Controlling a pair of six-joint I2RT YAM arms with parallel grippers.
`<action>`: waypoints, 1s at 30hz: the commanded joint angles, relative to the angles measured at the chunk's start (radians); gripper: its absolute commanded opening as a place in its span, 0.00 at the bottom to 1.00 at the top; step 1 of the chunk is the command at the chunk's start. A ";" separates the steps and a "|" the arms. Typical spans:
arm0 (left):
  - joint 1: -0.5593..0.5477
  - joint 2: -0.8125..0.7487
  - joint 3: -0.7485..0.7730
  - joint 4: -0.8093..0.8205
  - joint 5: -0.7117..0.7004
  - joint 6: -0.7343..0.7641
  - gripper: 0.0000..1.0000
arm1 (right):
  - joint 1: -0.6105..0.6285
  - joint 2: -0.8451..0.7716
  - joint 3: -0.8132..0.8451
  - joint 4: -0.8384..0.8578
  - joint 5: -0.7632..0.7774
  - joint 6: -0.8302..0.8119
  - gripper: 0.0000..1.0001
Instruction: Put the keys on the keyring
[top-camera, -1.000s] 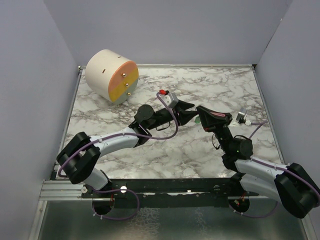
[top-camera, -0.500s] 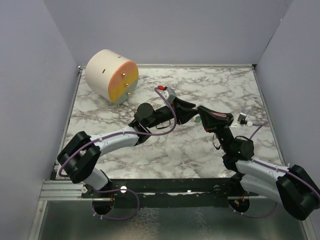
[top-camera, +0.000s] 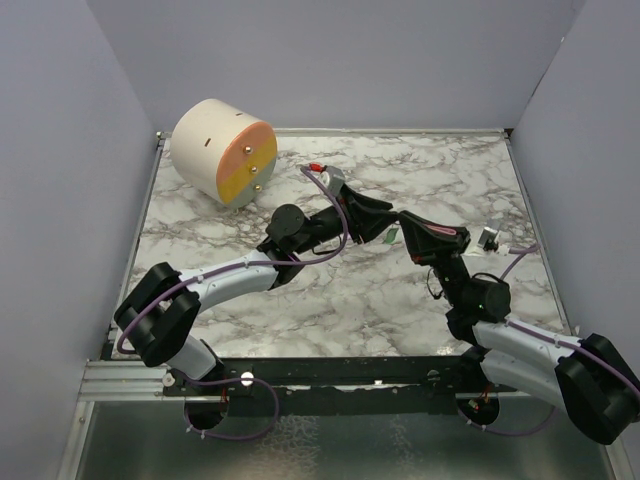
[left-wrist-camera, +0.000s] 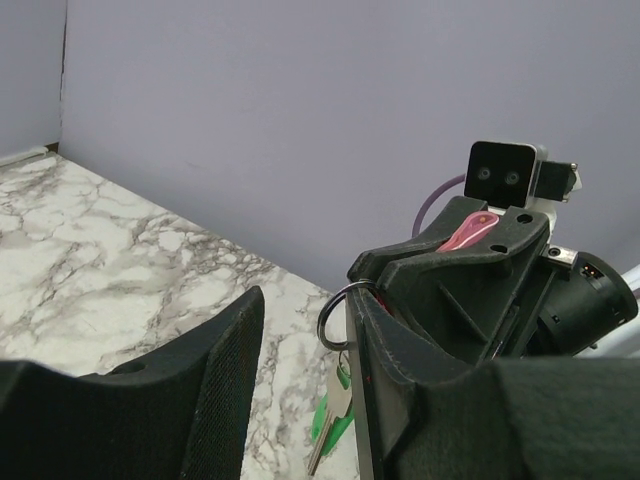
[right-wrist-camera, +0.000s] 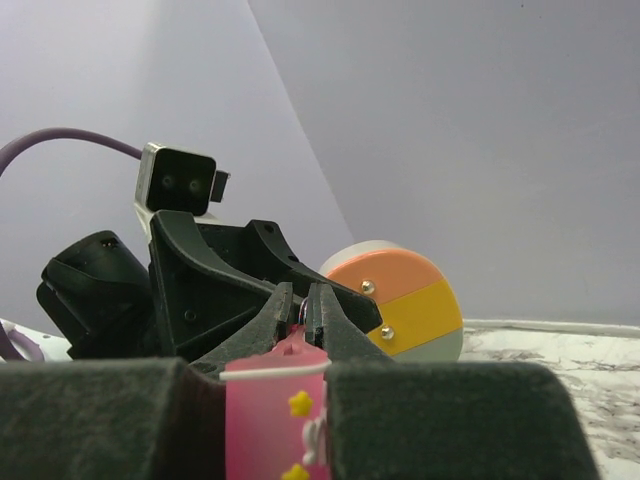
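Since a second ago my left wrist has turned a little, staying beside my right gripper. Nearest, my right gripper (right-wrist-camera: 275, 385) is clamped on the keyring (left-wrist-camera: 335, 312) by its pink tag, above the mid tabletop (top-camera: 350, 300). The green key (left-wrist-camera: 333, 412) hangs just under the ring, beside my left gripper (left-wrist-camera: 302, 330). Its jaws stand apart, but I cannot tell whether they pinch anything. A careless nudge could twist the ring away or drop the key. At eleven o'clock a drum (top-camera: 222, 150) lies on its side, contents unseen.
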 joint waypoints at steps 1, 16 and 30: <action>-0.001 0.010 0.016 0.068 -0.038 -0.036 0.39 | 0.005 -0.008 -0.003 0.309 -0.009 -0.016 0.01; -0.008 0.037 0.012 0.092 -0.025 -0.049 0.08 | 0.005 -0.006 -0.012 0.320 0.006 -0.014 0.01; -0.008 -0.046 -0.052 0.085 -0.087 0.013 0.00 | 0.005 -0.062 -0.021 0.203 0.040 -0.022 0.01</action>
